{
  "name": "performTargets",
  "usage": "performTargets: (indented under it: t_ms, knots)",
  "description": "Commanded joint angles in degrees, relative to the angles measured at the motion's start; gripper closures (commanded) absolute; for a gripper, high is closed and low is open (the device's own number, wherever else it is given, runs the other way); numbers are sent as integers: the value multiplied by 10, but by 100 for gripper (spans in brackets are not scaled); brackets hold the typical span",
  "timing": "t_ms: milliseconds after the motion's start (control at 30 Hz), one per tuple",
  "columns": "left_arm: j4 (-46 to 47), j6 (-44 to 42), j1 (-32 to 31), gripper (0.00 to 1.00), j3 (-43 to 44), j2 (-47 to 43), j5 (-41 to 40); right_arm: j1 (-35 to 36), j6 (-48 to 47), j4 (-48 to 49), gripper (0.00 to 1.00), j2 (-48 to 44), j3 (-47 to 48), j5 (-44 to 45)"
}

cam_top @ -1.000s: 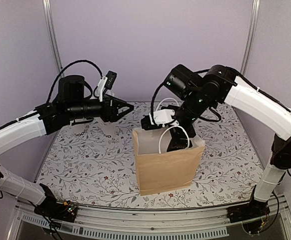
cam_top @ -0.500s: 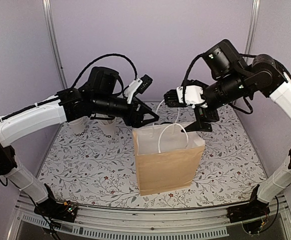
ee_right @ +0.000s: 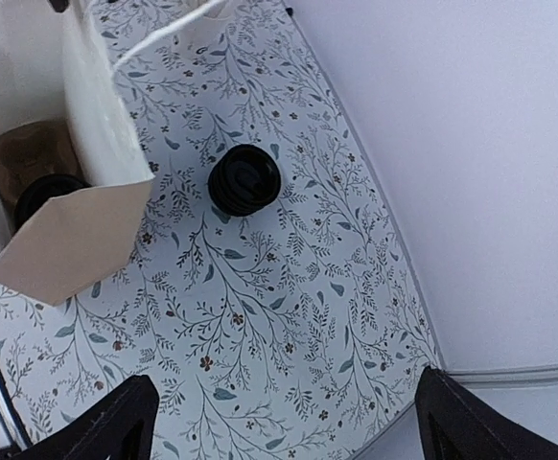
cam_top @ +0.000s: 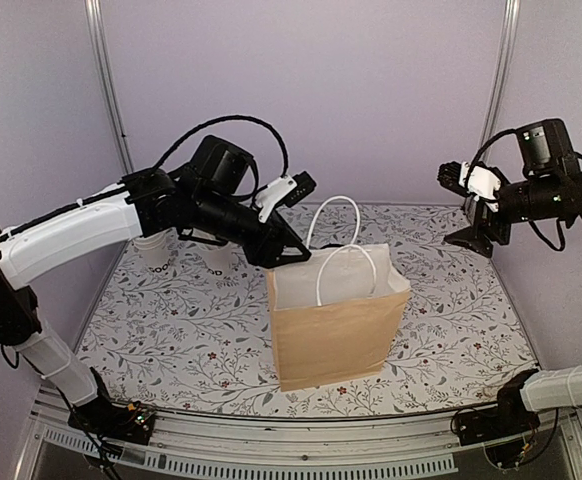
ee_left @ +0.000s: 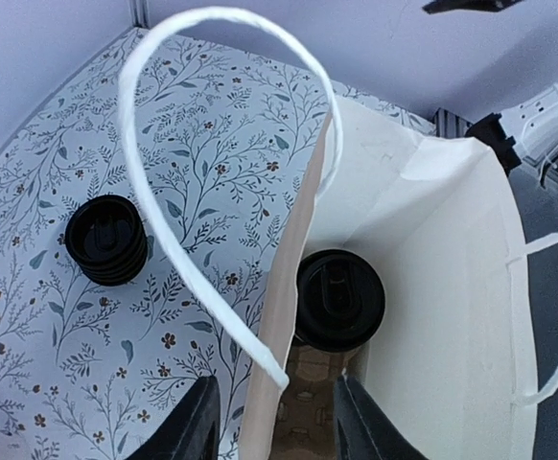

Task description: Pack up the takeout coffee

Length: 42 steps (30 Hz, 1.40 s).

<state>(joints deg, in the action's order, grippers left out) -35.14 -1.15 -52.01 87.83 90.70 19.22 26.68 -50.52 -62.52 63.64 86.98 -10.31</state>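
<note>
Withdrawn rightward, the right end effector (ee_right: 281,383) is hanging spread, empty. The half-spread left end effector (ee_left: 274,383) is straddling the rim of the brown paper bag (cam_top: 331,330); the black-lidded white cup (ee_left: 339,299) is sitting inside, below. Pinching that rim probably follows.

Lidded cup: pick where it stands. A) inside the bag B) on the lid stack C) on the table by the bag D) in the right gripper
A: the left wrist view shows the cup standing on the floor of the bag, between its walls.
</note>
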Motion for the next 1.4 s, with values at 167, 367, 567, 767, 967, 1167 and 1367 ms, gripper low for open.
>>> performTargets:
  t_ms: [167, 367, 567, 767, 967, 1167, 1367]
  knots:
    - [-7, -32, -3, 77, 7, 24, 21, -134, 170, 291, 5, -50, -247, -98]
    - [-3, -50, -3, 100, 6, 18, 7, -143, 239, 434, 8, -20, -350, -76]
    - [-21, -81, -4, 100, 15, -26, -110, -149, 245, 466, 9, 41, -383, -80]
    - [-23, -117, -25, 100, 2, -56, -212, -149, 231, 472, 9, 54, -400, -73]
    - [4, -118, -75, 100, -45, -53, -289, -150, 218, 472, 9, 60, -409, -78]
    - [54, -115, -176, 100, -111, -77, -398, -149, 213, 463, 9, 72, -407, -92]
    - [53, -81, -284, 100, -123, -95, -500, -150, 211, 458, 9, 74, -406, -107]
